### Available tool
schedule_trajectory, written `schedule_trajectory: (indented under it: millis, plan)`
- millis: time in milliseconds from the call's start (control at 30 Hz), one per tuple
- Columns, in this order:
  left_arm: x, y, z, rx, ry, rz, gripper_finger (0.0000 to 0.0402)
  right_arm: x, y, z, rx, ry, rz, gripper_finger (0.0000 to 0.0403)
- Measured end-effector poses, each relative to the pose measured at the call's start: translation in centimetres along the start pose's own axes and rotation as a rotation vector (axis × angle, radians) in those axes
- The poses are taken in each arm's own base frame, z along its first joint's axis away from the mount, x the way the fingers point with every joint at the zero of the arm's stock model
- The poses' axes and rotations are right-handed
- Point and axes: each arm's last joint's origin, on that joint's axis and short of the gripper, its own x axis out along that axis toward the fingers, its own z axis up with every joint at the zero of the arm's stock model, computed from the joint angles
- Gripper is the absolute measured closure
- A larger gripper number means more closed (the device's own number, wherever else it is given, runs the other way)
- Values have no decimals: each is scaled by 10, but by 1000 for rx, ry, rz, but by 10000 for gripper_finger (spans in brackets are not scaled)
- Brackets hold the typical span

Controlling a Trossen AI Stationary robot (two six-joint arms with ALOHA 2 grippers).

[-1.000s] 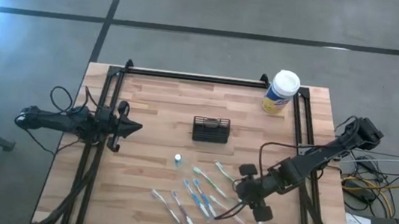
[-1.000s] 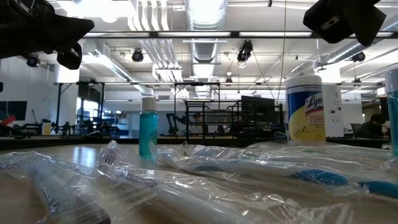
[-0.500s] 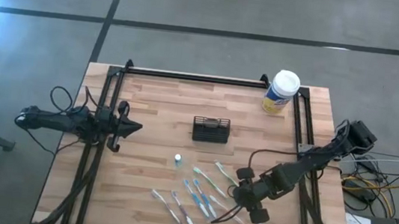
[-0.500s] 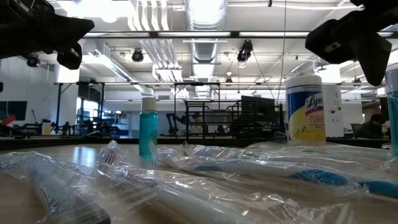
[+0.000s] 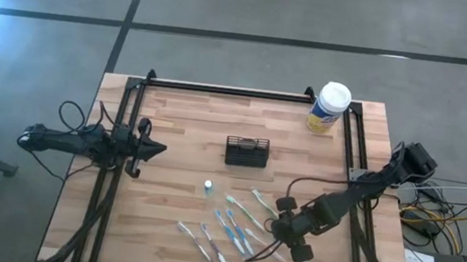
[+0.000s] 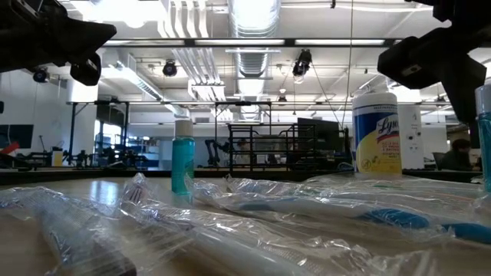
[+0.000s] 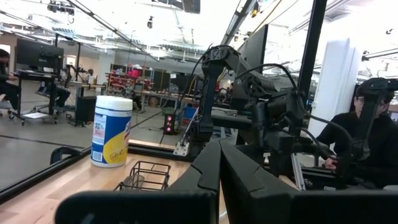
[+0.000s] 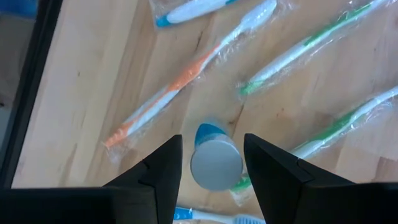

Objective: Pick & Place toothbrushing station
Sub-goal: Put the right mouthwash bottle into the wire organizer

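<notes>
The toothbrushing station, a small black mesh caddy (image 5: 246,152), stands upright on its base at the table's middle and also shows in the left wrist view (image 7: 144,176). My right gripper (image 5: 282,232) hangs over the near right of the table, pointing steeply down. It is open (image 8: 212,138), with its fingers close on either side of a small teal bottle with a grey cap (image 8: 215,163). That bottle stands on the table (image 6: 484,146). My left gripper (image 5: 159,150) waits at the left edge, shut (image 7: 219,157), with nothing in it.
Several toothbrushes in clear wrappers (image 5: 236,228) lie scattered over the near middle, an orange one (image 8: 168,93) just beyond my right fingers. A second small teal bottle (image 5: 208,185) stands on their far side. A yellow canister with a white lid (image 5: 329,108) stands at the far right corner.
My right gripper has come down toward the table and a little toward its left edge, over the teal bottle at the near right. The bottle has stayed where it stood.
</notes>
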Motion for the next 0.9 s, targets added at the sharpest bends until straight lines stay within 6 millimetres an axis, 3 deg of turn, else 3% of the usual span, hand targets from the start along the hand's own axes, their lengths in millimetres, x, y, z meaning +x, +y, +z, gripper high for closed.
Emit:
schedule_trajectory:
  millis: [300,567,767,900]
  plan:
    - [0,0,0,0,0,0,394,-2,0,0,-4,-3,1,313]
    - [0,0,0,1,0,0,394,-7,0,1,-6,22,-7,314]
    - [0,0,0,1,0,0,394,-28,5,15,-83,-51,-16,314]
    - [0,0,0,1,0,0,394,-54,6,24,-156,-151,-20,314]
